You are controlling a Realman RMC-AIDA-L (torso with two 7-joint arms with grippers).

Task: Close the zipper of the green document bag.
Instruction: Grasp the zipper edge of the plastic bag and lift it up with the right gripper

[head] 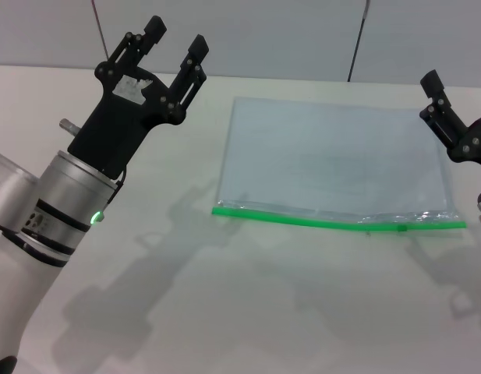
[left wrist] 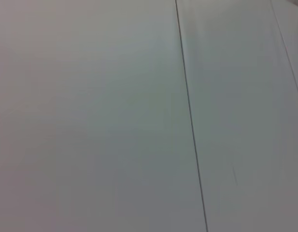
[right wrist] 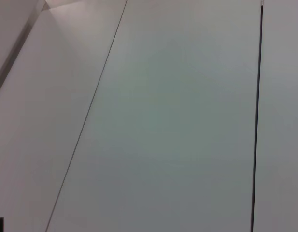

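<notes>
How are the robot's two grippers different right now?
The left gripper shows fully, with its silver arm below it; the right gripper is cut off by the picture's edge. The left gripper is open and hangs apart from the green document bag, while the right gripper sits over the bag's right edge. Both are black and hold nothing.

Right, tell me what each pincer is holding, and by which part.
Nothing is held. The left pincer is open in the air, left of the green document bag. The right pincer is cut off at the bag's right edge, gripping nothing visible.
</notes>
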